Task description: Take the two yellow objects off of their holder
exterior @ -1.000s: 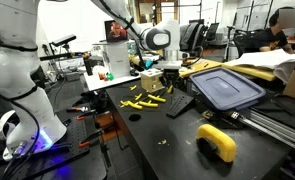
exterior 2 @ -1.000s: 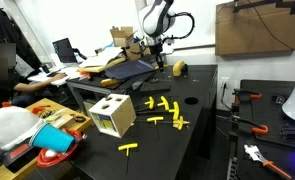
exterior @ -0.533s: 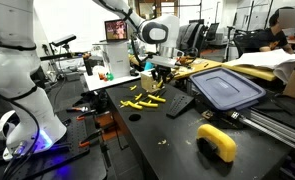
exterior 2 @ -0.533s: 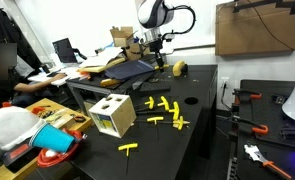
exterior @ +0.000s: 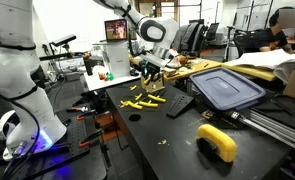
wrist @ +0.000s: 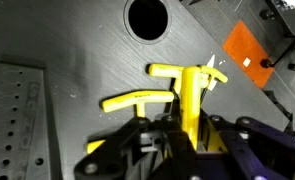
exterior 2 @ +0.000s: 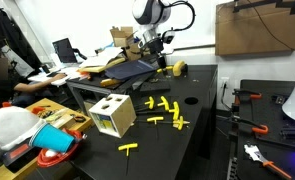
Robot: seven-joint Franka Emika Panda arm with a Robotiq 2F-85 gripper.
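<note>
Yellow bar (wrist: 193, 95) stands clamped between the gripper (wrist: 190, 132) fingers, held above the table (wrist: 67, 40); another yellow piece (wrist: 137, 99) lies below it. In an exterior view the gripper hangs just beyond the dark holder (exterior: 179, 104).

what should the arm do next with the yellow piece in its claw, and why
Probably lower toward the table and open: the claw looks shut on a yellow bar, held above the table, apart from the dark holder.
</note>
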